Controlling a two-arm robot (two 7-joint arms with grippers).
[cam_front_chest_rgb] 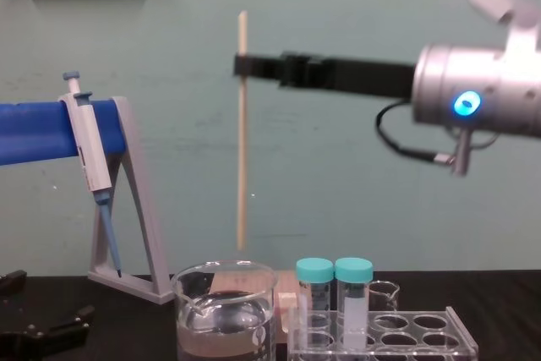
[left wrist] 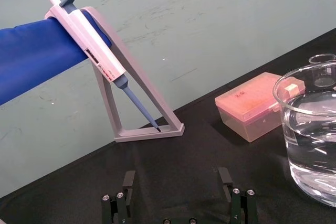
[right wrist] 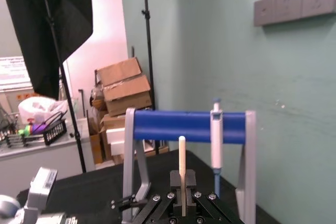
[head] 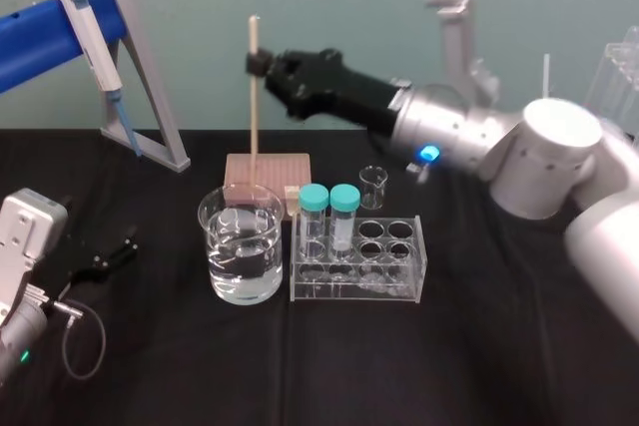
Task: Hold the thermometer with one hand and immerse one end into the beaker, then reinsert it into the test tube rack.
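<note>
My right gripper point(head: 262, 65) is shut on the thermometer point(head: 254, 107), a thin pale rod held upright near its top end. In the chest view the thermometer point(cam_front_chest_rgb: 242, 141) hangs with its lower tip just above the rim of the large water-filled beaker point(cam_front_chest_rgb: 224, 310), gripped by the black fingers point(cam_front_chest_rgb: 254, 66). The right wrist view shows the rod point(right wrist: 182, 163) standing up between my right gripper's point(right wrist: 182, 203) jaws. The beaker point(head: 243, 244) stands left of the clear test tube rack point(head: 399, 271). My left gripper point(left wrist: 177, 192) is held open above the table at the left point(head: 105, 256).
Two teal-capped tubes point(head: 329, 209) stand in the rack's left holes. A small glass beaker point(head: 373, 187) and a pink tip box point(head: 268, 179) sit behind. A white-and-blue pipette point(head: 95, 42) hangs on the grey stand with a blue bar point(head: 150, 97) at the back left.
</note>
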